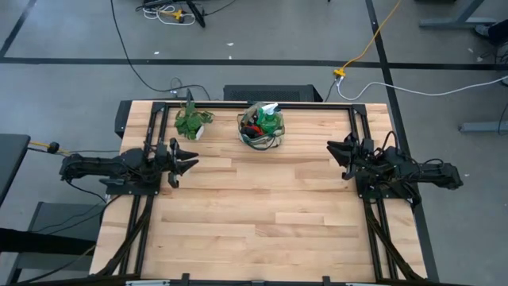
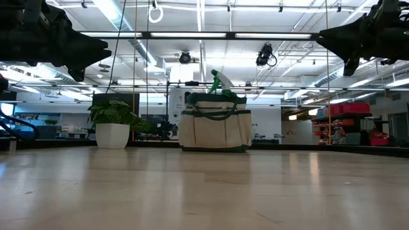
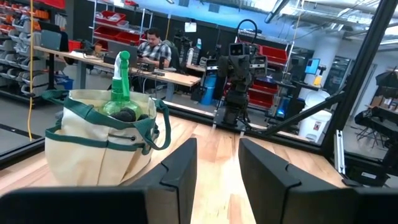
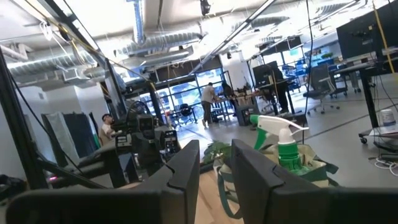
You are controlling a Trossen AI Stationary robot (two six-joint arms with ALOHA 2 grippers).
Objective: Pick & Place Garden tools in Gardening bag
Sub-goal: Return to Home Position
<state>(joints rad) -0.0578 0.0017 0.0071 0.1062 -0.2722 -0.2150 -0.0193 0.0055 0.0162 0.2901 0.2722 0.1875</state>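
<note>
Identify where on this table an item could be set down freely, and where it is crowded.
The table is bare across its near half and middle, between the left gripper and right gripper, and in the far right corner beyond the gardening bag. Crowded: the far edge, where potted plant and bag stand close, apart.

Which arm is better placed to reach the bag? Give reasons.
Right, narrowly. The right gripper and left gripper hover about equally far from the bag, but the plant stands beside the left's path.

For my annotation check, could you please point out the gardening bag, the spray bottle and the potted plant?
gardening bag (image 2: 214, 131): low view, beige front wall.
spray bottle (image 3: 120, 81): left wrist view, green neck.
potted plant (image 2: 113, 135): low view, white pot.
</note>
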